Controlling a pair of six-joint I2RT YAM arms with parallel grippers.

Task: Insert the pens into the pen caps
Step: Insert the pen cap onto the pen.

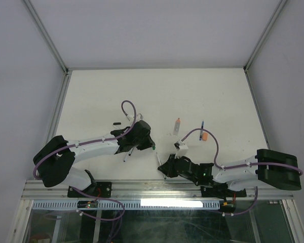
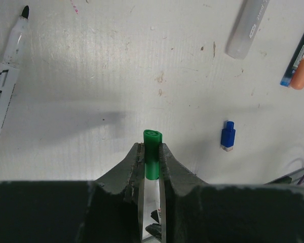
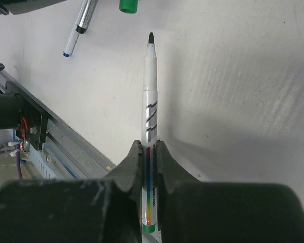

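Note:
My left gripper point(image 2: 152, 147) is shut on a green pen cap point(image 2: 152, 154), whose closed end sticks out past the fingertips above the table. My right gripper point(image 3: 150, 144) is shut on a white pen point(image 3: 151, 86) with a rainbow stripe and a bare dark tip. That tip points toward the green cap point(image 3: 127, 5), a short way off. From above, the left gripper point(image 1: 151, 144) and the right gripper point(image 1: 163, 167) sit close together near the table's front. A blue cap point(image 2: 228, 135), an orange cap point(image 2: 301, 74) and a black cap point(image 1: 116, 123) lie loose.
A grey marker point(image 2: 248, 28) and a blue pen point(image 2: 299, 55) lie beyond the left gripper. A black-tipped white pen point(image 2: 7, 76) shows along that view's left edge. Another pen with a blue tip point(image 3: 78, 28) lies near the metal front rail point(image 3: 66, 147).

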